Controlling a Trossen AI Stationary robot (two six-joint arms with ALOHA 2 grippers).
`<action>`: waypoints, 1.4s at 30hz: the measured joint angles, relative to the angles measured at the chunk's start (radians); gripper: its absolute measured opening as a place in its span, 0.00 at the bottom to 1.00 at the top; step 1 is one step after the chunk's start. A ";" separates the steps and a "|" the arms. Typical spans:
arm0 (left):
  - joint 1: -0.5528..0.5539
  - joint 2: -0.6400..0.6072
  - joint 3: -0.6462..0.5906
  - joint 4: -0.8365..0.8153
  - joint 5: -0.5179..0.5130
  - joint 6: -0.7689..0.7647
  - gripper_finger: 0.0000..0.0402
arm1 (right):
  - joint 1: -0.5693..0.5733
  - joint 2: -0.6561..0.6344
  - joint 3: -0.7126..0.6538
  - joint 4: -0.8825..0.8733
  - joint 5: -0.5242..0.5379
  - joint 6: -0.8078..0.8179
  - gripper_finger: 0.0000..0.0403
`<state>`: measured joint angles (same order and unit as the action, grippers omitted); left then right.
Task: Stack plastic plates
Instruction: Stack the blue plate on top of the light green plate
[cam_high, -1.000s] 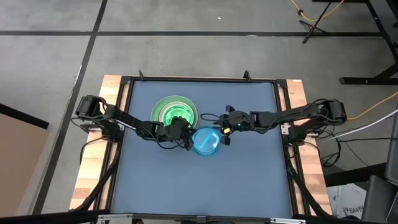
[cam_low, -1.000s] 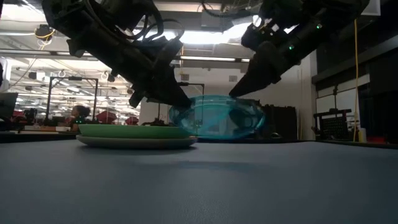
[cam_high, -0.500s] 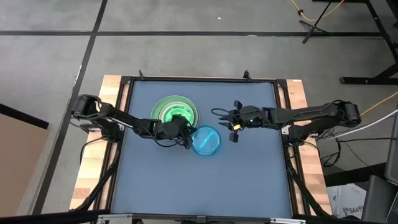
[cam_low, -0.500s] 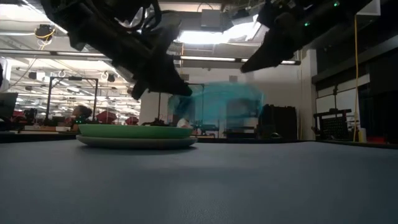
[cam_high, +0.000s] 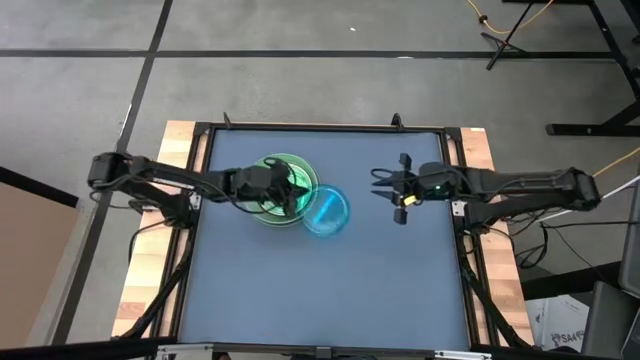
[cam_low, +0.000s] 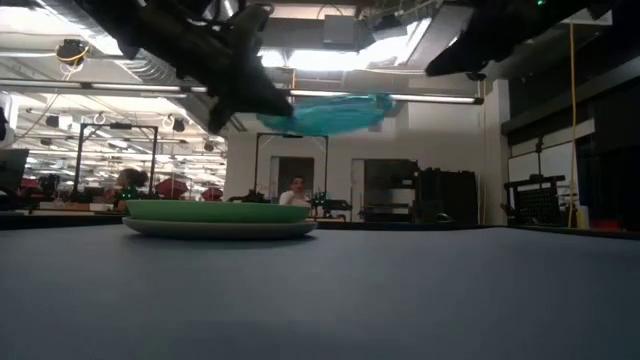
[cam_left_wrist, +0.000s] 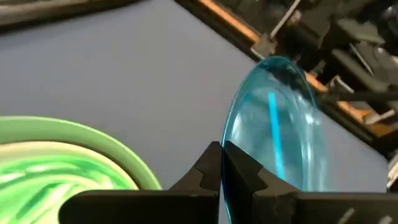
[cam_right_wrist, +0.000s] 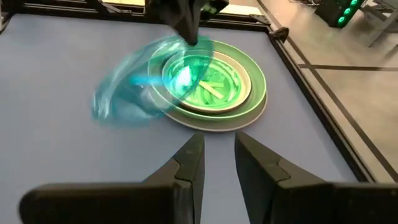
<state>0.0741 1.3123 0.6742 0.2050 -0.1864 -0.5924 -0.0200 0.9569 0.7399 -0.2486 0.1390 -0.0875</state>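
Note:
My left gripper (cam_high: 291, 197) is shut on a translucent blue plate (cam_high: 326, 212), which hangs in the air beside the stack; the low view shows the blue plate (cam_low: 325, 112) high above the table. The stack (cam_high: 279, 184) rests on the table at centre-left: a grey plate (cam_right_wrist: 258, 107) at the bottom, a light green plate (cam_left_wrist: 74, 140) on it, and a translucent green plate (cam_right_wrist: 208, 78) on top. My right gripper (cam_right_wrist: 217, 155) is open, raised near the table's right side, with nothing between its fingers. My left gripper pinches the blue plate's rim (cam_left_wrist: 227, 163) between its two fingers, on the side of the plate nearest the stack. The fingers (cam_low: 262, 100) come slanting down from the table's left. The plate is lifted clear and sticks out toward the right, about level in the low view.
The blue tabletop (cam_high: 330, 290) is bare on its near half and between the two grippers. A dark frame and wooden boards (cam_high: 478, 150) border the table. A person (cam_low: 296, 190) sits in the room far behind the table.
My right gripper has drawn away from the blue plate, moving up and toward the table's right edge. My left gripper has risen and shifted toward the stack, carrying the blue plate from a tilted position above the table to a level position higher up.

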 joint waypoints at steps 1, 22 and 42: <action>0.013 -0.018 -0.001 -0.013 0.004 0.000 0.00 | 0.000 -0.019 0.000 -0.016 0.000 0.001 0.20; 0.254 -0.204 0.000 -0.363 0.156 -0.008 0.00 | 0.000 -0.402 0.000 -0.260 0.001 0.034 0.20; 0.377 -0.167 0.000 -0.657 0.070 -0.043 0.00 | 0.000 -0.458 -0.001 -0.280 0.000 0.034 0.20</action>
<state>0.4515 1.1453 0.6743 -0.4518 -0.1166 -0.6353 -0.0200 0.4992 0.7391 -0.5285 0.1390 -0.0532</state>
